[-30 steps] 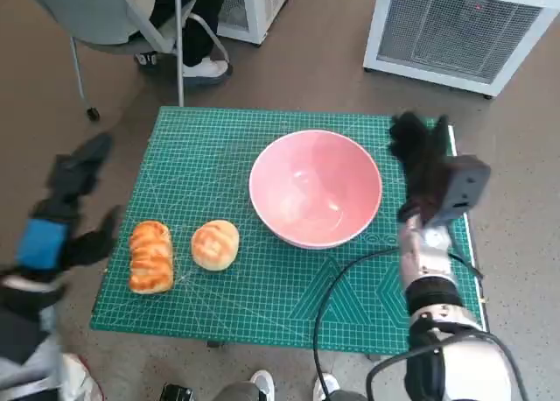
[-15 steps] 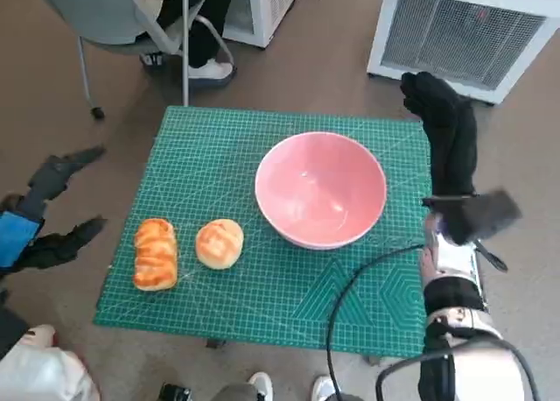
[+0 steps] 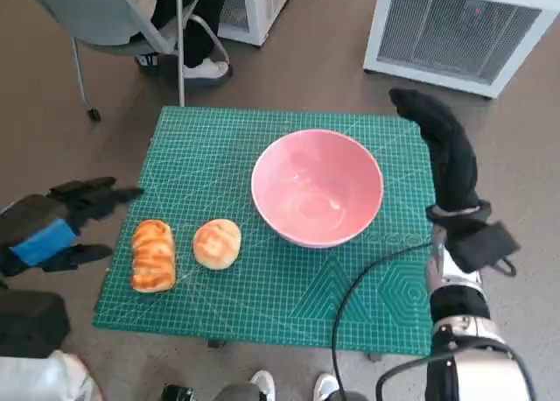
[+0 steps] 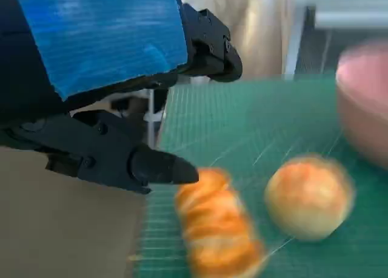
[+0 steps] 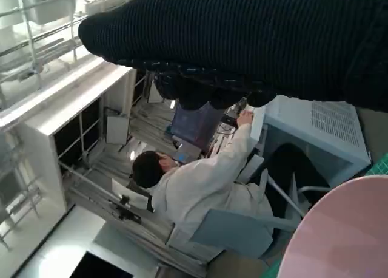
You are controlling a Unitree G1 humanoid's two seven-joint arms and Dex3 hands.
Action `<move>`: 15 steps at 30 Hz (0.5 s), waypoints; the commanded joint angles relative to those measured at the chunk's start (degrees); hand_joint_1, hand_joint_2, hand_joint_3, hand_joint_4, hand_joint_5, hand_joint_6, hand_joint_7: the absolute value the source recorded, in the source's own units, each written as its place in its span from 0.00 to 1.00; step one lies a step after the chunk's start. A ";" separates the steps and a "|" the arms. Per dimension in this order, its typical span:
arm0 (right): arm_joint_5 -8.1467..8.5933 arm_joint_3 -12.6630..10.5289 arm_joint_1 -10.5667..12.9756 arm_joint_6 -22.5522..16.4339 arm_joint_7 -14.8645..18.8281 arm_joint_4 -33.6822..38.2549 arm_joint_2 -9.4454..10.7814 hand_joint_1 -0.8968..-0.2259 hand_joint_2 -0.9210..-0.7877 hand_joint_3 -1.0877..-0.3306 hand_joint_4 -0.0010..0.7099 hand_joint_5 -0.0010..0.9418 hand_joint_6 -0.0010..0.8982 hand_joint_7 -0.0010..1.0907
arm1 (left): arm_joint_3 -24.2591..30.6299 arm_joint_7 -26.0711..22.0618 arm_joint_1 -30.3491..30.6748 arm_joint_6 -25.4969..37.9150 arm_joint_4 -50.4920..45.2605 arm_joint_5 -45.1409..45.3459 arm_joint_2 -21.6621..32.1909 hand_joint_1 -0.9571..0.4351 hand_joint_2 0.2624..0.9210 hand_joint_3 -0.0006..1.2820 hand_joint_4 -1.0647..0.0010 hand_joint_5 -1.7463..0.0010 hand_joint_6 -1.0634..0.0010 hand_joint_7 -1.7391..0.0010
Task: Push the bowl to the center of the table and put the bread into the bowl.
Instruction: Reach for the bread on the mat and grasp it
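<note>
**A:** Two pieces of bread are lying on the green mat (image 3: 262, 287), side by side toward its left edge: a long twisted loaf (image 3: 151, 255) and a round bun (image 3: 216, 243) just beside it. Why is nothing gripping them?

**B:** Judging by the task, the bowl is coming first. The pink bowl (image 3: 317, 187) is sitting upright, right of the mat's middle and empty, so it is probably needing a nudge leftward before any bread is going in.

**A:** That would explain the right hand (image 3: 442, 151)?

**B:** Not really. The gloved hand is hanging just off the bowl's right side, fingers stretched out flat and holding nothing. It is not clearly touching the rim, though. Placed there, it is looking too high for a sideways push.

**A:** And the left hand (image 3: 61, 221)?

**B:** It is hovering beyond the mat's left edge, near the loaf but apart from it. In the wrist view its black fingers (image 4: 151, 166) are standing spread, with nothing between them. I am reading that as moving in to pick up the loaf.

**A:** Anything risky?

**B:** The bun is lying fairly near the bowl, so too long a push could be knocking into it.
</note>
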 commanded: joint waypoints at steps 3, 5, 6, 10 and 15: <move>-0.02 0.91 1.83 1.17 -0.23 -0.27 -0.06 0.31 0.00 0.35 0.44 0.01 0.39 0.04 | -5.41 4.94 -5.42 -8.21 6.92 6.03 1.41 0.68 0.70 0.00 0.78 1.00 0.68 1.00; 0.35 0.97 1.99 1.36 0.06 -0.30 0.04 0.31 0.00 0.35 0.43 0.00 0.39 0.04 | -6.66 6.16 -6.65 -9.87 8.44 7.12 1.16 0.67 0.69 0.00 0.79 1.00 0.69 1.00; 0.61 0.97 2.10 1.51 0.34 -0.35 0.12 0.31 0.00 0.35 0.43 0.00 0.39 0.04 | -7.41 7.11 -7.38 -10.95 9.29 8.09 1.07 0.67 0.69 0.00 0.79 1.00 0.69 1.00; 0.92 1.09 2.44 1.68 0.71 -0.63 0.14 0.33 0.00 0.34 0.43 0.00 0.39 0.04 | -9.72 10.09 -9.40 -13.66 11.31 11.60 1.17 0.64 0.69 0.00 0.79 1.00 0.69 1.00; 1.26 1.18 2.79 1.69 0.99 -0.78 -0.28 0.34 0.00 0.34 0.42 0.00 0.39 0.04 | -12.09 11.44 -11.26 -14.96 12.94 14.45 1.63 0.61 0.69 0.00 0.79 1.00 0.69 1.00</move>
